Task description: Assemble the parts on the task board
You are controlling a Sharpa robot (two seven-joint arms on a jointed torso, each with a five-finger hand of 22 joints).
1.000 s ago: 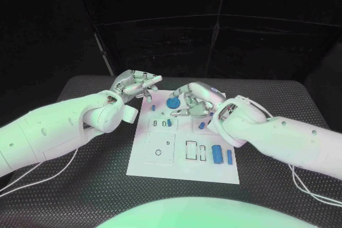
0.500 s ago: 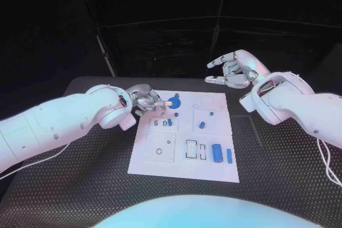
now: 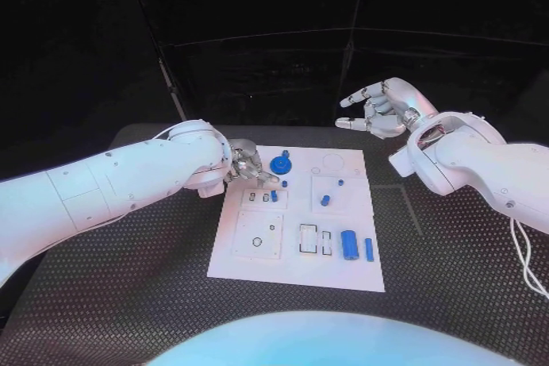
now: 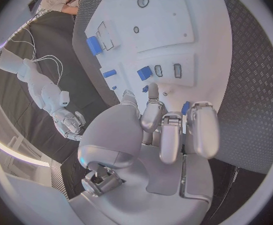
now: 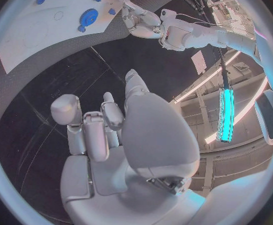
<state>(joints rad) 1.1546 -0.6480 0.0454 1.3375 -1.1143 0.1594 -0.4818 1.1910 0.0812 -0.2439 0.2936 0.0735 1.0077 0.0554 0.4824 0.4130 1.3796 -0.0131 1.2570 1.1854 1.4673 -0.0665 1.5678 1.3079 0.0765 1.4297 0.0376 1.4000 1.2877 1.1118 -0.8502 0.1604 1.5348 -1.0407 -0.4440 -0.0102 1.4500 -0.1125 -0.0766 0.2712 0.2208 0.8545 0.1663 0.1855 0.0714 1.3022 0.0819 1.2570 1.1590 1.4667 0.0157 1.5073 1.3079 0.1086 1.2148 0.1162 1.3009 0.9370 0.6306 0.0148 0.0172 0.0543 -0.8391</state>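
Left hand: hovering low over the task board's far-left corner, fingers curled in toward the palm; the left wrist view is showing a sliver of blue just behind one finger, but I cannot tell whether that is a held part or one lying on the board.
Nearest part: the round blue piece is sitting on the board just beside the left fingertips, a small blue peg standing just beyond it.
Right hand: hanging raised past the board's far-right corner, well apart from every part, fingers loosely curled and holding nothing.
Other parts: a small blue piece is resting in the left-middle block, another in the right-middle block, and two longer blue pieces are lying near the board's right near edge.
Step in hand (judgement): the left hand is seating or picking a small blue peg between the round piece and the left-middle block.
How to do it well: keeping the wrist low and the fingers square over the station, pressing straight down rather than sideways, so the board is not sliding on the table.
Risk: fingers are hiding the contact point, so alignment is needing a check from the wrist view.
Right hand advice: staying clear until the left withdraws.
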